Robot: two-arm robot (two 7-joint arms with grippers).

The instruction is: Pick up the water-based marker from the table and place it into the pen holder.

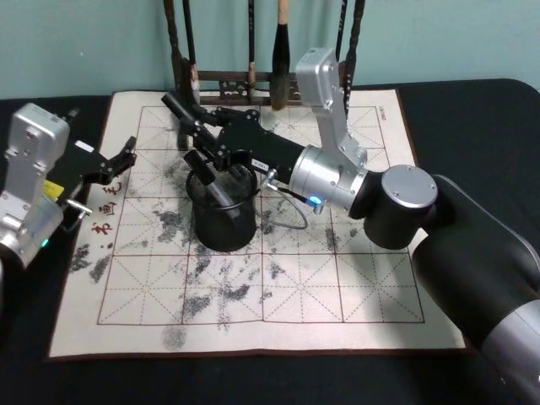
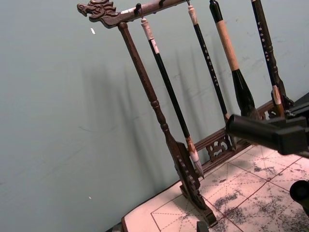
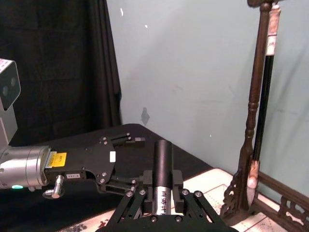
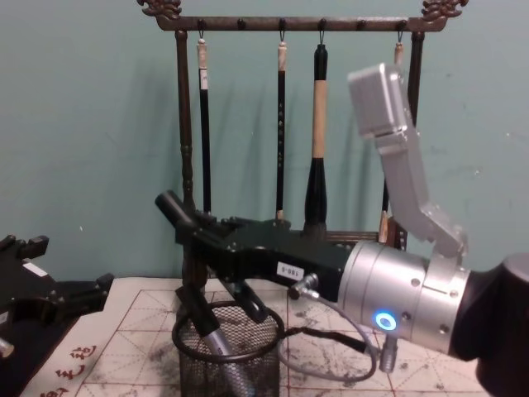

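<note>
Looking down from the head camera, where was the water-based marker (image 1: pixel 178 110)? asked the first.

It was tilted, answered the second. The right gripper (image 1: pixel 205 153) had its fingers closed tight on the marker's middle part. The black cap end pointed up and toward the robot's left. The dark lower end was just over the mouth of the pen holder (image 1: pixel 224 228), which stood on the ink-stained mat (image 1: pixel 253 291).

Did the tip touch the bottom of the cup?

It did not. From the chest the dark lower end was seen in plain view at the holder's mouth. The fingers also covered the marker's middle, so it was seen in two separate pieces.

And the other arm?

The left gripper (image 1: pixel 125 164) hung over the left edge of the mat, well apart from the pen holder. Its jaws stood apart with nothing between them. From the chest it was cut off by the left border.

What was behind?

The wooden brush rack (image 1: pixel 221 84), at the far edge of the mat; from the head its top was cut off.
</note>
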